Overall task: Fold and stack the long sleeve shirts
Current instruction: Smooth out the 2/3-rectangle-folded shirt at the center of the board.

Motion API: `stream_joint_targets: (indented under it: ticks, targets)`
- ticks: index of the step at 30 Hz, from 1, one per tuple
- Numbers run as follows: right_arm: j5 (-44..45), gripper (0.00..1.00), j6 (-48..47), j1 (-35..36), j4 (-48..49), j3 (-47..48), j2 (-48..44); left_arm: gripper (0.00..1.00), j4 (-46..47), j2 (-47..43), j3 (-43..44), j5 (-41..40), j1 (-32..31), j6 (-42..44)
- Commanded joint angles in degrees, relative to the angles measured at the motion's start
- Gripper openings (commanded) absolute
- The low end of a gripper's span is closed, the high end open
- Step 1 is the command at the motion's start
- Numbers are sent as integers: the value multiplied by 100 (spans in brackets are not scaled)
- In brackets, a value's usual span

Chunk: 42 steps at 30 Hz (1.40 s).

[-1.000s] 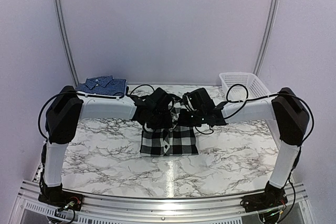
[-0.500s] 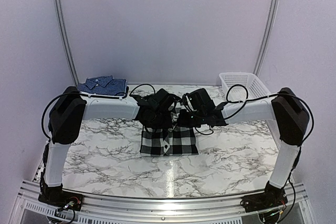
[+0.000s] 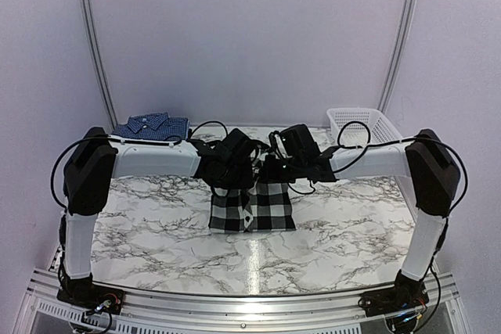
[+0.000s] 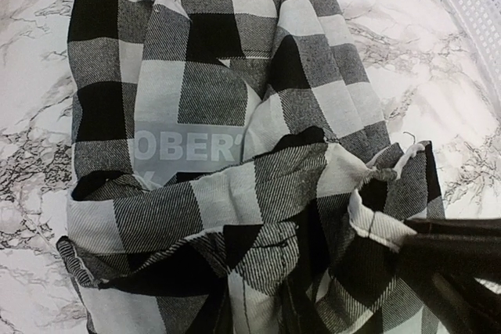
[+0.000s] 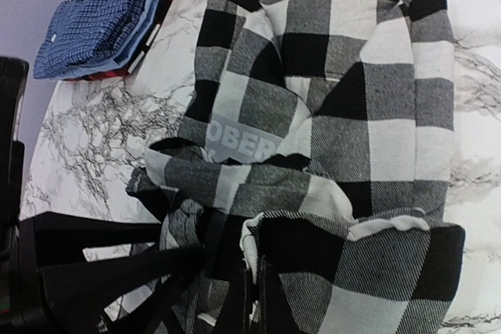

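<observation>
White block lettering (image 4: 192, 146) across the black-and-white checked shirt (image 4: 211, 91) is the only writing. The left wrist view shows "OBERT", both ends lost in the shirt's folds. The right wrist view shows only "OBER".

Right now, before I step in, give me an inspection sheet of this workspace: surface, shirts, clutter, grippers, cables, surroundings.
Surface: marble table, glossy, glare near the front.
Job's things: checked shirt mid-table, partly folded, lettering showing; blue shirts stacked at the far left corner.
Clutter: white basket at the far right.
Grippers: left gripper and right gripper each pinch the checked shirt's bunched edge.
Cables: black cables loop over both wrists.
Surroundings: pale walls; metal frame along the near edge.
</observation>
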Motion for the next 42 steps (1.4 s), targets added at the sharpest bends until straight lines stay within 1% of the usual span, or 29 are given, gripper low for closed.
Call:
stream_joint_targets:
  ticks: [1, 7, 14, 16, 18, 20, 23, 25, 28, 32, 36, 38, 42]
  targets:
    - [-343, 0, 30, -154, 294, 414, 258, 22, 430, -493, -376, 140, -13, 124]
    - [-744, 0, 78, -246, 320, 828, 681, 22, 713, -614, -586, 363, -9, 210]
    - [-843, 0, 83, -252, 165, 1275, 1092, 22, 909, -624, -722, 464, -11, 224]
    - [-837, 7, 76, -251, 160, 1312, 1105, 22, 950, -642, -750, 472, -10, 227]
    - [-828, 17, 75, -265, 160, 1343, 1081, 22, 974, -665, -788, 469, -20, 229]
    - [-821, 21, 58, -277, 154, 1359, 1018, 22, 1026, -708, -844, 458, -15, 229]
    - [-818, 26, 44, -315, 159, 1310, 851, 21, 1056, -743, -912, 440, -13, 229]
    - [-805, 28, 44, -336, 154, 1227, 723, 21, 1076, -759, -940, 432, -9, 229]
    - [-801, 28, 65, -339, 159, 1018, 458, 16, 1108, -765, -970, 422, -10, 220]
    - [-768, 26, 108, -345, 165, 623, 144, 14, 1144, -786, -972, 443, -12, 229]
    - [-823, 16, 198, -342, 247, 188, -101, 16, 1149, -797, -974, 524, -9, 226]
    - [-989, 10, 261, -345, 342, -15, -153, 17, 1148, -846, -1014, 505, -12, 188]
    - [-1487, 1, 345, -312, 587, -288, -97, 17, 1149, -969, -1109, 438, 6, 119]
